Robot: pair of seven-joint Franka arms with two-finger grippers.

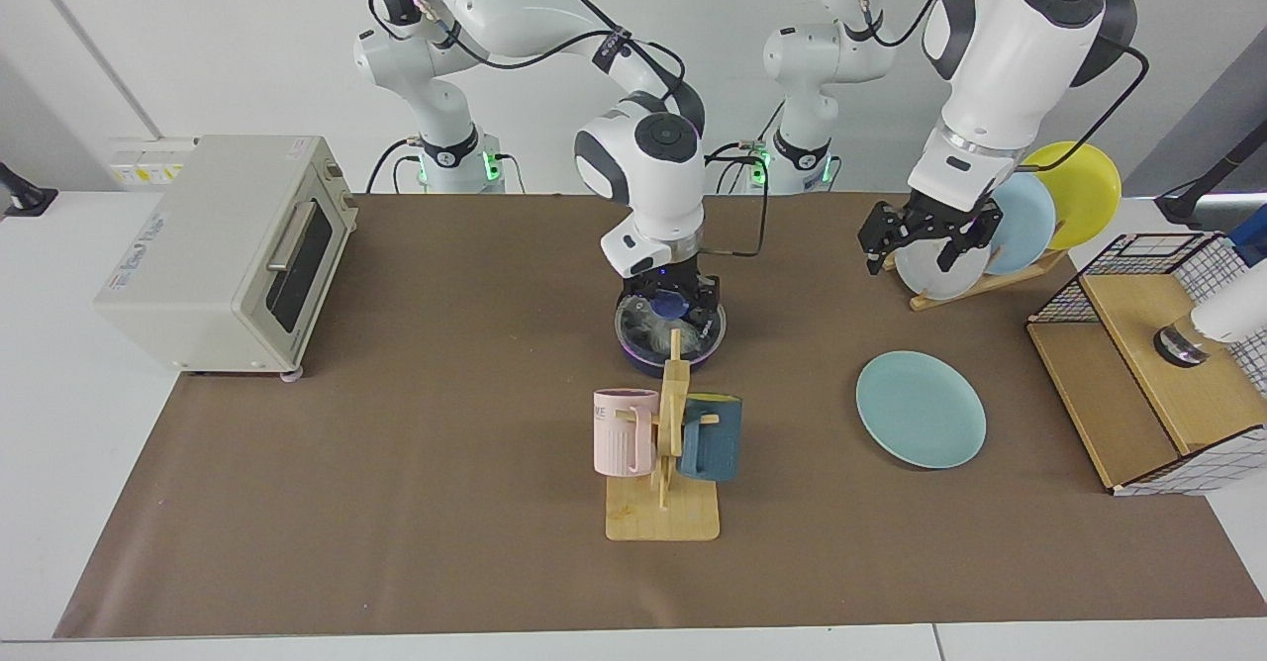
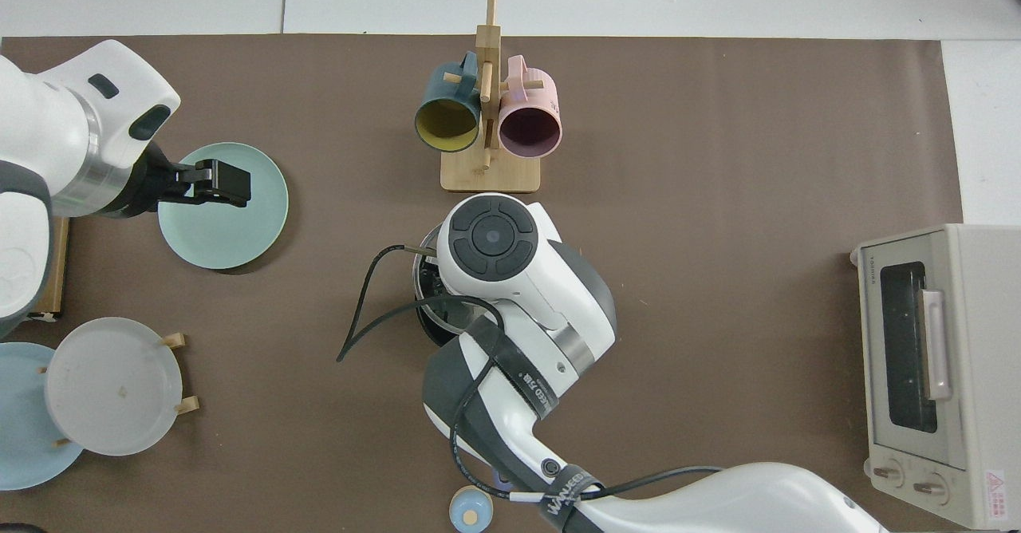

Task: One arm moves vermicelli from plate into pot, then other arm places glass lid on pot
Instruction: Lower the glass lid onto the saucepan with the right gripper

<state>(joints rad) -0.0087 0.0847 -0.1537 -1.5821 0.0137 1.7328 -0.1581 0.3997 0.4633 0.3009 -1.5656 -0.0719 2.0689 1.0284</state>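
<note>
Pot (image 2: pixel 423 321): from above, my right arm's wrist covers nearly all of it; only a dark sliver of rim shows at its side.
Glass lid (image 1: pixel 643 339): the mug tree (image 1: pixel 673 424) crosses its near edge in the facing view; from above I cannot see it.
Vermicelli (image 1: pixel 641 326): a pale blur under the glass, strands too fine to tell apart.
Right claw (image 1: pixel 671 297): my fingers crowd the blue knob; whether they press it I cannot tell.
Left claw (image 2: pixel 226 182): from above, finger gap not readable.
Light blue plate (image 2: pixel 20 429): cut by the picture's edge.
</note>
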